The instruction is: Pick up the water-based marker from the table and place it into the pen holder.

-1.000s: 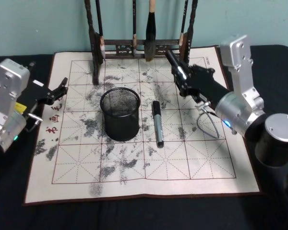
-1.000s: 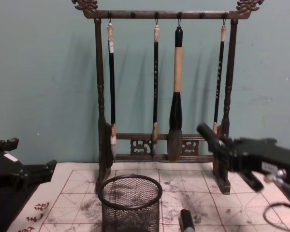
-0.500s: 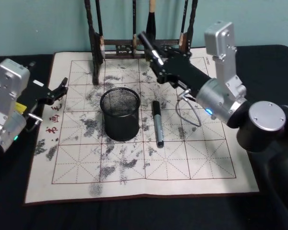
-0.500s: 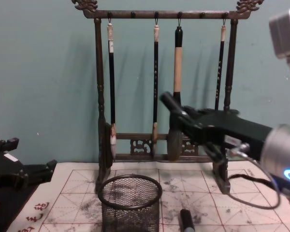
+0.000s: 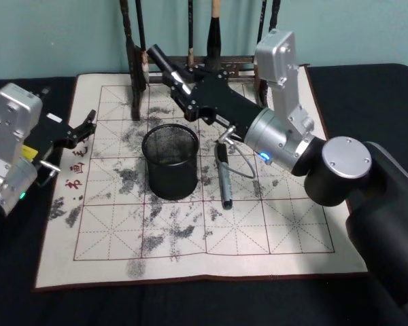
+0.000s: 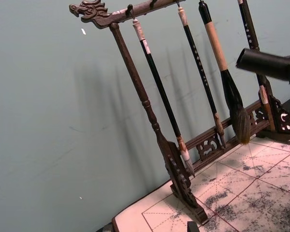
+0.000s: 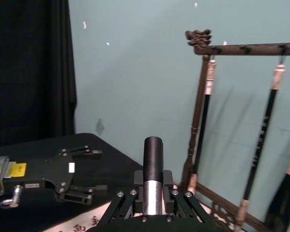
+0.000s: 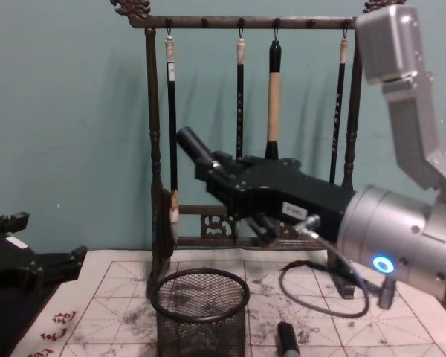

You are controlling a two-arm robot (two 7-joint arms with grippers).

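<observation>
Your right arm has swung farther toward the robot's left, and the right gripper (image 5: 185,86) now hangs above and just beyond the pen holder (image 5: 170,179); the holder and the left arm have not shifted. The fingers are clamped on the water-based marker (image 5: 161,61), which is up in the air, well clear of the mat (image 5: 285,231). Its long axis is tilted: the capped end points up, away and to the robot's left, toward the left post of the brush rack (image 8: 154,149). You can see a black cap and a silvery barrel running back between the fingers. A second marker (image 5: 224,180) lies flat on the mat just right of the holder, apart from it, its long axis running near to far with the black cap at the far end. Red characters (image 5: 73,166) sit on the mat's left border, and a white label (image 8: 293,210) on the right gripper is too small to read. Your left gripper (image 5: 87,126) rests by the mat's left edge, fingers apart.
</observation>
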